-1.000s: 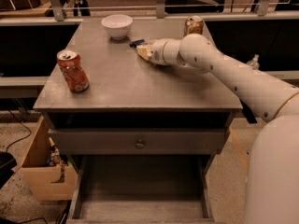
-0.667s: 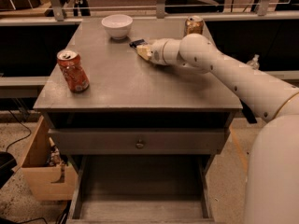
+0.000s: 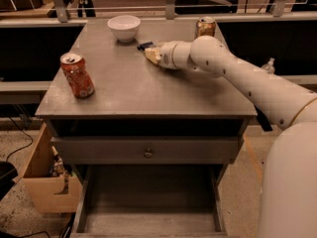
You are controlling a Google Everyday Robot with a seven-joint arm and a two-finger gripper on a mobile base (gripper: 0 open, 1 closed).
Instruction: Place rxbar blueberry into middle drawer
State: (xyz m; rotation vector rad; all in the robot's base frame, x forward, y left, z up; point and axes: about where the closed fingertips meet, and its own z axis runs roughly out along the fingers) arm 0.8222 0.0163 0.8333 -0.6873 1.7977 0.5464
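Note:
The rxbar blueberry (image 3: 145, 45) is a small dark flat bar lying on the grey cabinet top (image 3: 133, 83), toward the back, right of the white bowl. My gripper (image 3: 150, 54) reaches in from the right and sits right at the bar, touching or nearly touching it. The arm's white wrist hides most of the fingers. The middle drawer (image 3: 148, 205) is pulled open below the cabinet top, showing a bare grey floor and low side walls.
A red soda can (image 3: 77, 75) stands at the left of the top. A gold can (image 3: 205, 27) stands at the back right, behind my arm. A white bowl (image 3: 124, 27) sits at the back. A closed drawer front with a round knob (image 3: 147, 153) is above the open drawer. A cardboard box (image 3: 45, 182) stands on the floor at left.

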